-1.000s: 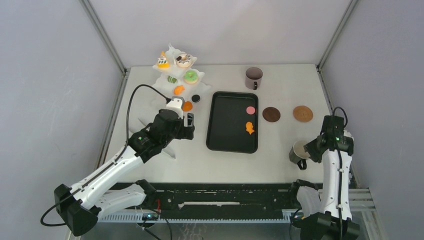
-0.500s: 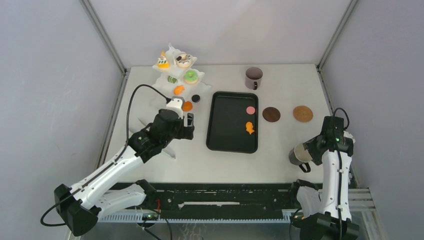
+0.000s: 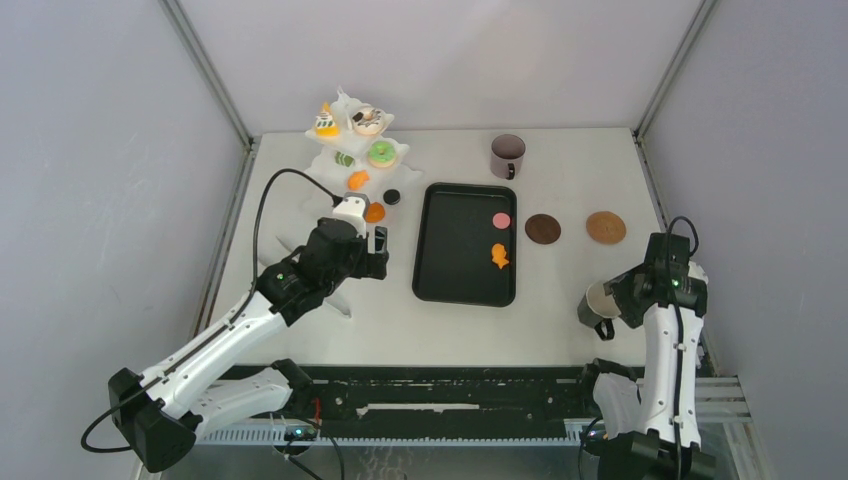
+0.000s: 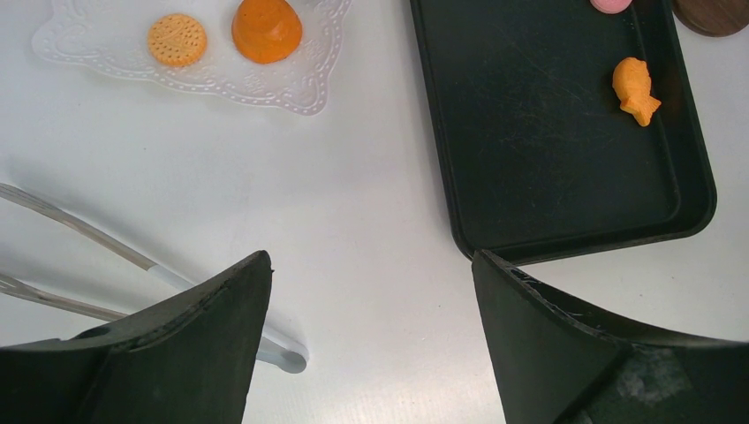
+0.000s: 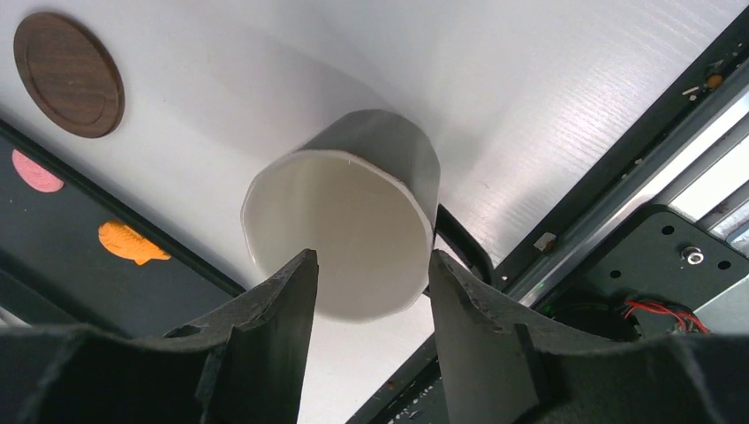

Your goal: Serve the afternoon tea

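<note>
**Tilted mug (image 5: pixel 340 212), parted jaws**

Glossy dark mug, pale and smooth inside, lay tilted near the right front edge of the table (image 3: pixel 545 325); right gripper (image 5: pixel 371 258) stood parted before its rim; left gripper (image 4: pixel 371 261) gaped empty beside the matte black tray (image 4: pixel 548 168).

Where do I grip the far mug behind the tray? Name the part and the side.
Grip the far mug by its rim wall from above, one finger inside: it stands upright, mouth up. Take the rim's right side, away from the handle, which juts toward the near side.
</note>
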Robot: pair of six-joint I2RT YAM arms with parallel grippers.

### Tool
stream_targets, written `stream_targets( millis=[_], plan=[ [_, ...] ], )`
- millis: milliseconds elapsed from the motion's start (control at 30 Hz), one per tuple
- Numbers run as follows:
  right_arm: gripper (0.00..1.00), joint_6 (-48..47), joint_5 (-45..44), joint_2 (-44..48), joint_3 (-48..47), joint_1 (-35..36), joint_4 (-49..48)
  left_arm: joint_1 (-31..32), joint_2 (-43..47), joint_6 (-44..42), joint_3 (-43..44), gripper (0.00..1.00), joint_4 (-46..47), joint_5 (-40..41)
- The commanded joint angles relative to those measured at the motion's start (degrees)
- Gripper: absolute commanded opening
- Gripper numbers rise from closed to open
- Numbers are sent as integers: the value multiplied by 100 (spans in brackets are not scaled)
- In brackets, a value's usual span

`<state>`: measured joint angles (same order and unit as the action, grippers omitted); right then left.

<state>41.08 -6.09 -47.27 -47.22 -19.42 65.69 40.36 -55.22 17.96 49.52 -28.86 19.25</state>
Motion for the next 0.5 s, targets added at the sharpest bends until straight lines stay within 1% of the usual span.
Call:
stream_targets(
  millis=[0, 100, 233, 367, 467],
  plan=[
    [58, -74, -134, 96, -288, -26, -30, -37, 103, -89, 168, 88, 127, 27],
    [61, -67, -345, 87, -307, -35, 35, -37, 97, -99, 172, 88, 135, 48],
    [63, -53, -411, -39, -290, -62, 80, -36, 86, -107, 172, 88, 126, 50],
    [63, -16, -324, -128, -198, -62, 52, -32, 83, -105, 168, 88, 131, 53],
    [60, 80, -241, -178, 32, -70, 1, -37, 96, -105, 168, 88, 121, 75]
  ],
)
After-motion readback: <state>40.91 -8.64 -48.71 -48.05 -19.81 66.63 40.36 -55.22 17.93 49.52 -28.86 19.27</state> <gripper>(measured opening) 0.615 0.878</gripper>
